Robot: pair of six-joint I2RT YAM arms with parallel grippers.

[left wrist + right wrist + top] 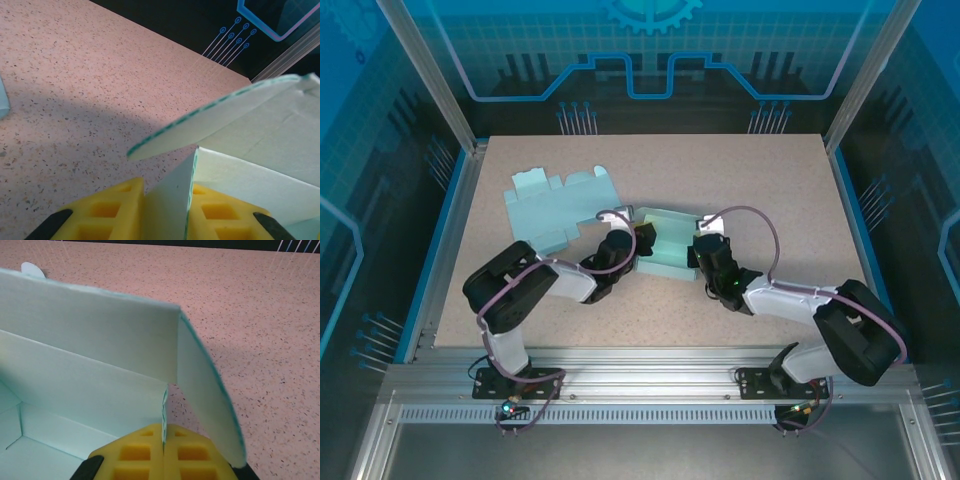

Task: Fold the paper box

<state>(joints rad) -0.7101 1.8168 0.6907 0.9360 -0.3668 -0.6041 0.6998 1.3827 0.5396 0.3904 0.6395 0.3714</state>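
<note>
The half-folded box (665,248) is sitting on the bench (770,180). The left hand (167,200) is part open around one wall and the right hand (164,440) is pinching another; they should be holding those walls upright without creasing them.

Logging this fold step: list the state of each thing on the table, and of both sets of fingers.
paper box, half erected, walls up, end flaps loose, top open.
flat blank, unfolded, lying flat, apart from both arms.
left fingers, part open around an upright panel of the paper box.
right fingers, shut on a wall edge of the paper box.
</note>
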